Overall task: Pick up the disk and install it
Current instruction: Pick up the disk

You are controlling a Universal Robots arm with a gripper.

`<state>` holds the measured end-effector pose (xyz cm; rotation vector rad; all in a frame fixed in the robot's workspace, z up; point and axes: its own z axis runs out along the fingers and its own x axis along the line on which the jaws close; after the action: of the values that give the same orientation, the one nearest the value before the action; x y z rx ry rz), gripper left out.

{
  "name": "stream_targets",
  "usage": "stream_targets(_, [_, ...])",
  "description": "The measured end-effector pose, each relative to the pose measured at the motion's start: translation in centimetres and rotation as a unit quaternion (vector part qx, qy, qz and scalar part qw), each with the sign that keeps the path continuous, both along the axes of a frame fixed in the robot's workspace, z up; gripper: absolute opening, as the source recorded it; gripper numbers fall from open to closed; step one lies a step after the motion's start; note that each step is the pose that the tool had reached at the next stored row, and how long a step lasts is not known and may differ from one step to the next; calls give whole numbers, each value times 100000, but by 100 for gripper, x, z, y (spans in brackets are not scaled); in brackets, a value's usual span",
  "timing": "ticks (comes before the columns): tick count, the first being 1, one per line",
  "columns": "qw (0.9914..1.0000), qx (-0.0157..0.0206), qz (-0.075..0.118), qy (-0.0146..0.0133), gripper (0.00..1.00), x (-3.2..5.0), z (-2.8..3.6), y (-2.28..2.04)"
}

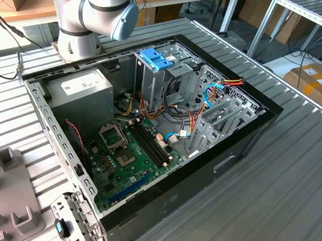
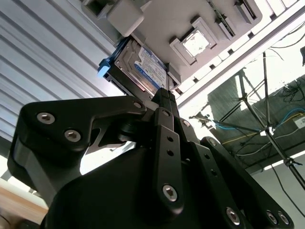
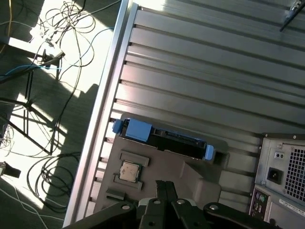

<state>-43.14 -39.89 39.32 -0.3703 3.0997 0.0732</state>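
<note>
The disk (image 2: pixel 145 66) is a silver drive with a white-and-blue label and blue side rails. It stands on its edge in a grey fixture (image 2: pixel 157 21) on the ribbed metal table. In the first wrist view the disk (image 3: pixel 164 139) shows edge-on, with a blue tab at each end. My gripper (image 3: pixel 165 183) hangs a short way off from it, fingers pressed together and holding nothing. In the second wrist view the gripper (image 2: pixel 165 91) points at the disk's near corner without touching it.
The open computer case (image 1: pixel 248 140) lies on the table with a blue-handled drive cage (image 1: pixel 156 59), a grey power supply (image 1: pixel 84 89) and a motherboard (image 1: pixel 130 152). The case's rear panel (image 3: pixel 286 167) stands close to the fixture (image 3: pixel 157 164), which also holds a processor chip (image 3: pixel 128 171). Cables lie on the floor beyond the table edge (image 3: pixel 102 105).
</note>
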Motion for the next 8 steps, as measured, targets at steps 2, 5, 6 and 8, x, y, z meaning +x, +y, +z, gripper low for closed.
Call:
stream_targets(2, [100000, 5, 213, -4, 11, 0, -1, 0])
stream_targets(5, [99998, 2, 667, -2, 11, 0, 0, 0])
stream_targets(6, [99997, 1, 767, 0, 11, 0, 0, 0])
stream_targets(8, [99995, 1, 1024, 0, 11, 0, 0, 0])
